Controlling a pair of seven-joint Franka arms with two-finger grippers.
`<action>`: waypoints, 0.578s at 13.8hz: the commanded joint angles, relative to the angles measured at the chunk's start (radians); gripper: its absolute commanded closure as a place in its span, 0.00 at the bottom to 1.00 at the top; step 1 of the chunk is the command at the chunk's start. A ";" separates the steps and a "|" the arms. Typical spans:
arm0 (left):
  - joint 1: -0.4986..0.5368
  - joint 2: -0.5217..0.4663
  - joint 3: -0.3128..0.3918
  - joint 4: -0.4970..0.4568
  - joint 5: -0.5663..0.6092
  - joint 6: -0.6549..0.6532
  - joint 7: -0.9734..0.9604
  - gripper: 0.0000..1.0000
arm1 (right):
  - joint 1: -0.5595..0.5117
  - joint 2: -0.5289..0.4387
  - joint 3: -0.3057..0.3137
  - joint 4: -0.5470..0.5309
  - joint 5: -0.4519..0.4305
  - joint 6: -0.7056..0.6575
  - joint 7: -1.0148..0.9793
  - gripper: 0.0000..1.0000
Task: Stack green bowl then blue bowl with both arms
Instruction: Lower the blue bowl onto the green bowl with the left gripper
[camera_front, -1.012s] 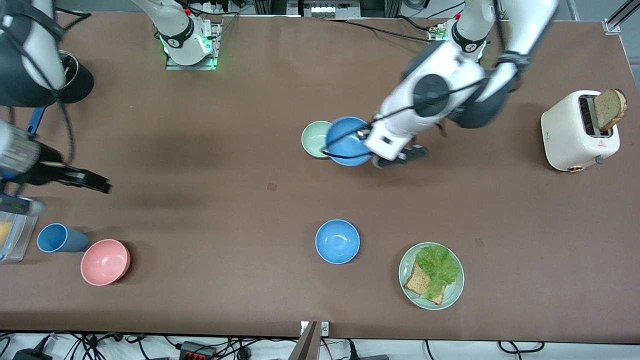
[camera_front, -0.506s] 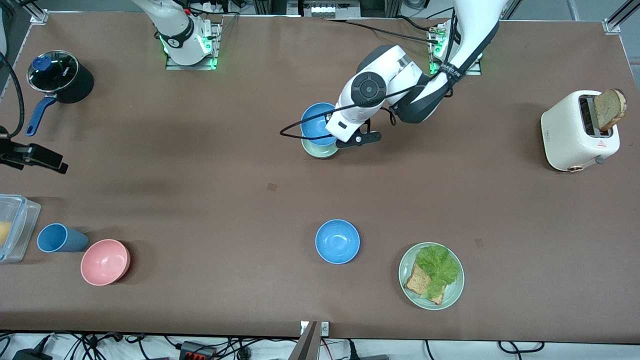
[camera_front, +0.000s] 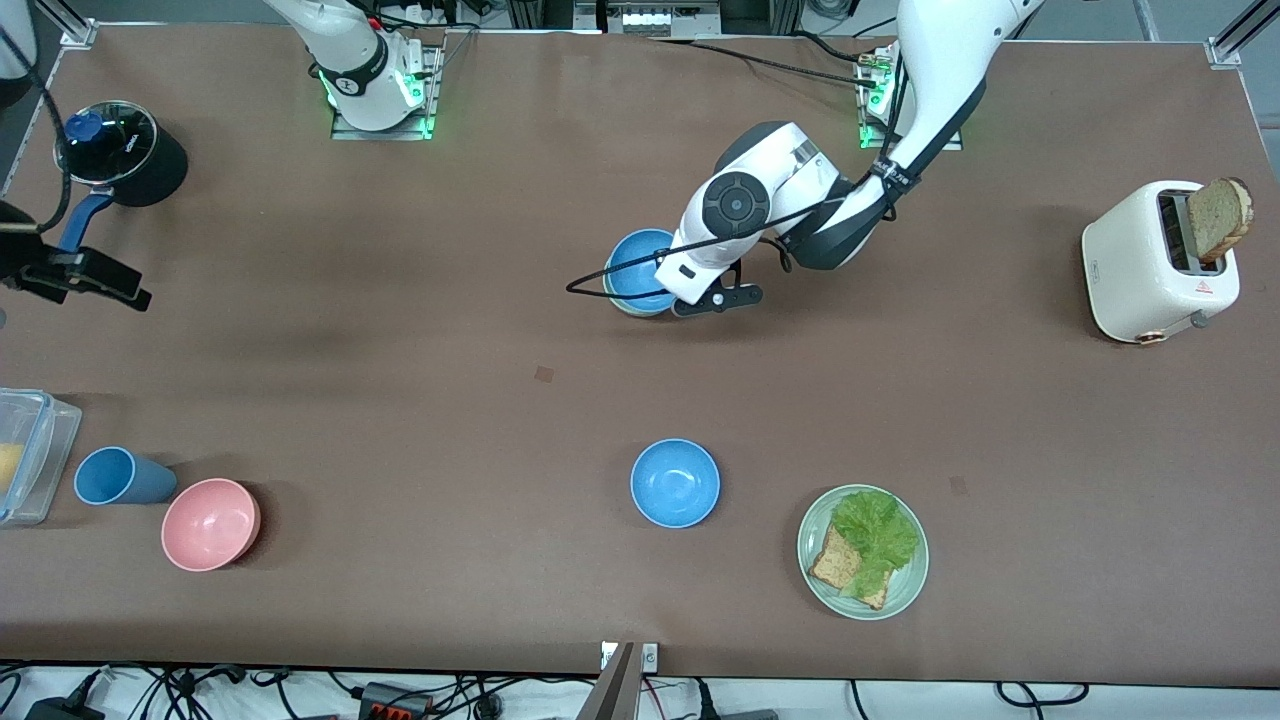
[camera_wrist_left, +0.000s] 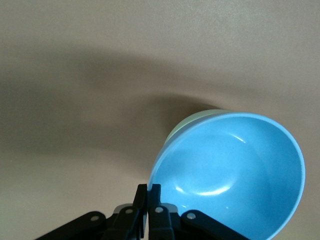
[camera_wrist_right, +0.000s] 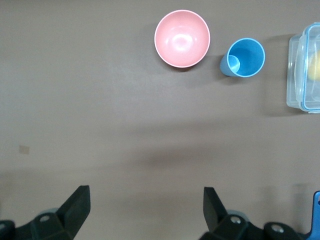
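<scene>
My left gripper (camera_front: 672, 292) is shut on the rim of a bright blue bowl (camera_front: 638, 272). That bowl sits in the pale green bowl (camera_front: 628, 311), of which only a thin strip of rim shows. In the left wrist view the fingers (camera_wrist_left: 143, 194) pinch the blue bowl's (camera_wrist_left: 230, 170) rim, and the green bowl's rim (camera_wrist_left: 200, 116) peeks out from under it. A second blue bowl (camera_front: 675, 483) stands alone, nearer the front camera. My right gripper (camera_front: 130, 293) is open and empty, up over the right arm's end of the table; it also shows in the right wrist view (camera_wrist_right: 145, 195).
A pink bowl (camera_front: 210, 524), a blue cup (camera_front: 118, 476) and a clear container (camera_front: 30, 450) stand at the right arm's end. A black pot (camera_front: 120, 150) is near them. A plate (camera_front: 905, 590) of toast and lettuce and a white toaster (camera_front: 1150, 260) stand toward the left arm's end.
My left gripper carried the blue bowl over the green bowl and lowered it into it. My right arm drew back toward its end of the table.
</scene>
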 joint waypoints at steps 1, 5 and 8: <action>-0.014 0.020 0.009 0.014 0.020 0.021 -0.010 1.00 | 0.004 -0.082 0.007 -0.108 -0.045 0.050 -0.020 0.00; -0.014 0.036 0.013 0.016 0.022 0.023 -0.010 0.91 | 0.004 -0.086 0.009 -0.113 -0.043 0.052 -0.018 0.00; 0.012 -0.003 0.006 0.020 0.020 -0.015 -0.012 0.70 | 0.004 -0.080 0.010 -0.097 -0.043 0.021 -0.020 0.00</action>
